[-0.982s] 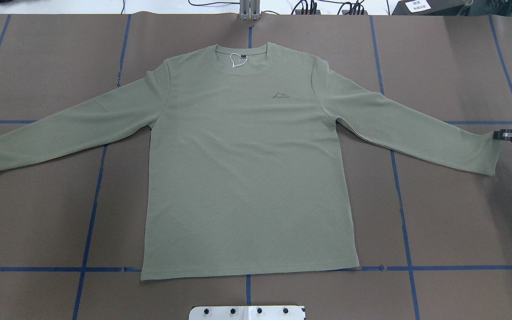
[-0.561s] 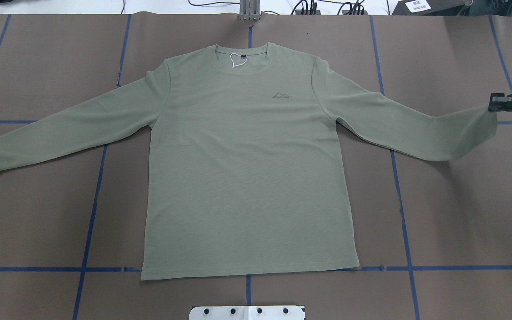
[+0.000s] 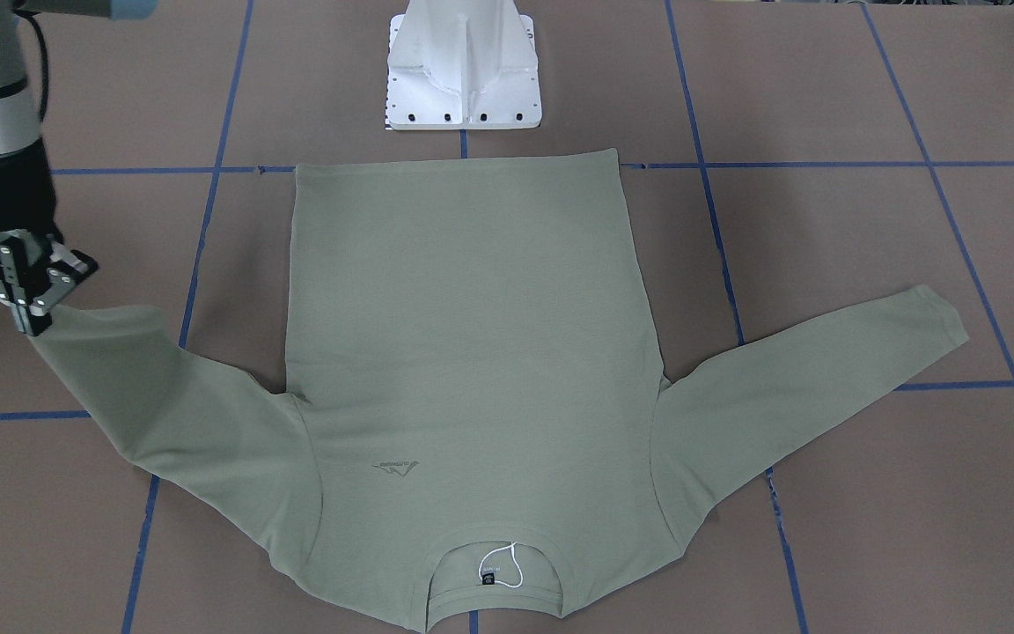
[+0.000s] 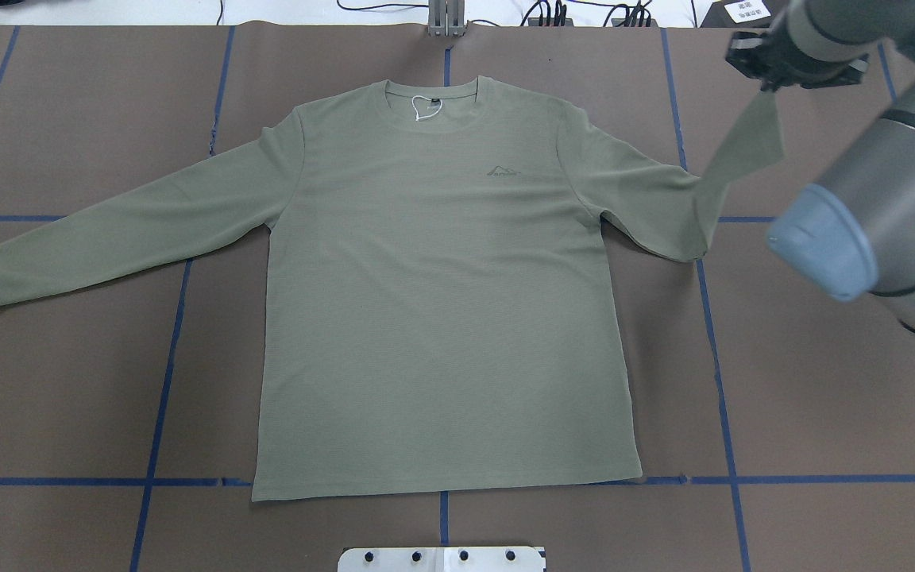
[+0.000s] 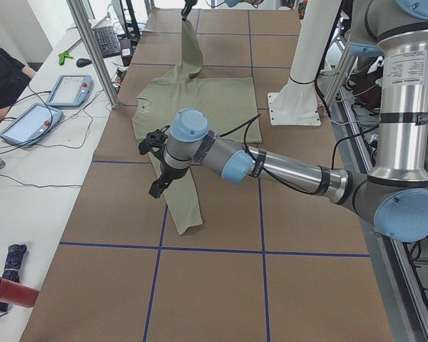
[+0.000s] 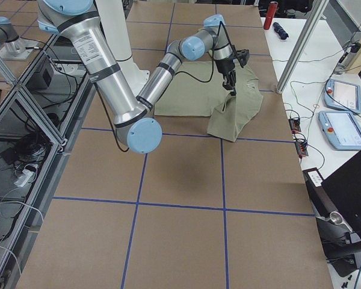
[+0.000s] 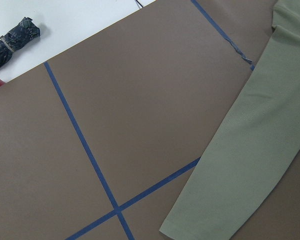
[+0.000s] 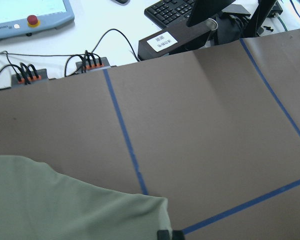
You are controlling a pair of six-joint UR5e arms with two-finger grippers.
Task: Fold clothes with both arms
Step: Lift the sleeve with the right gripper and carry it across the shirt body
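The pale sage-green shirt [image 4: 442, 302] lies flat and face up on the brown table, collar at the far edge, with the hem [image 3: 463, 163] towards the robot's base. My right gripper [image 4: 767, 75] is shut on the cuff of the shirt's right sleeve [image 4: 735, 151]. That sleeve hangs from the gripper in the air, and its upper part still rests on the table. The front-facing view shows the same gripper [image 3: 32, 308] pinching the cuff. The left sleeve [image 4: 108, 230] lies flat and stretched out. My left gripper [image 5: 157, 187] hovers over that sleeve near its cuff [image 7: 190, 225]; I cannot tell whether it is open or shut.
The white pedestal base [image 3: 463, 79] stands just behind the hem. Blue tape lines cross the brown table cover [image 4: 823, 413]. A side bench holds teach pendants [image 5: 68, 89] and cables, with a person's arm [image 5: 0, 78] at its edge. A metal post [image 5: 93, 50] rises by the table.
My right gripper has lifted the right sleeve's cuff off the table and carried it up, inward and towards the far edge. The rest of the shirt has not moved.
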